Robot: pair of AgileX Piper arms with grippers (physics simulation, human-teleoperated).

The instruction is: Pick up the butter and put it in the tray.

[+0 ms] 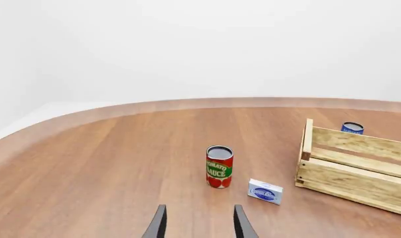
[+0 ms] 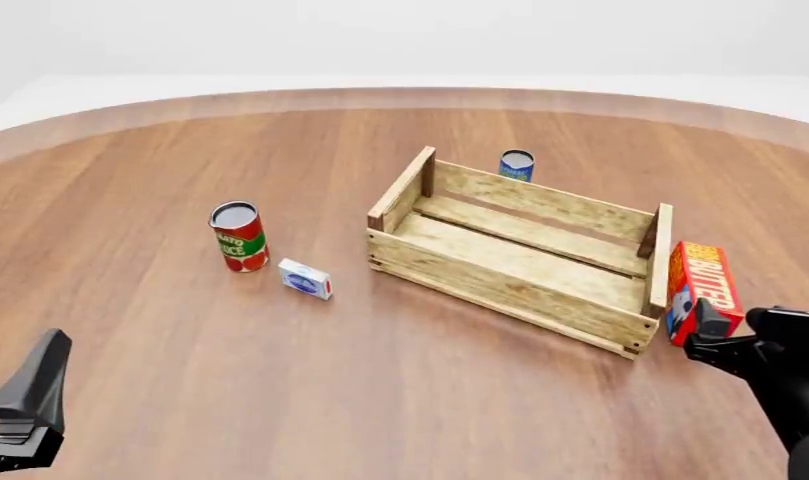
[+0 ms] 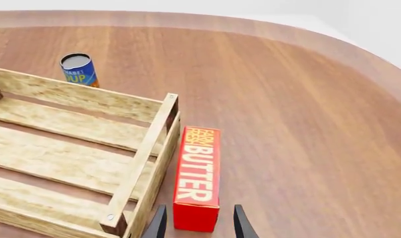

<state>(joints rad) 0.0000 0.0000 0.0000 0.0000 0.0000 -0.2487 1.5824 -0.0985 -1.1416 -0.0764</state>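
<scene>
Flat beside tray (image 2: 518, 262), butter (image 2: 699, 288) lengthwise along its end.

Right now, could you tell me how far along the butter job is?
Nothing is placed yet: the butter lies on the table beside the tray, outside its end wall. The right gripper is open, its fingers straddling the carton's near end. Gripping, lifting and placing remain.

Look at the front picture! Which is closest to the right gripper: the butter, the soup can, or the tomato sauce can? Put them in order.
From the right gripper:
1. Butter, right beside it.
2. Blue soup can, behind the tray.
3. Tomato sauce can, far left.
</scene>
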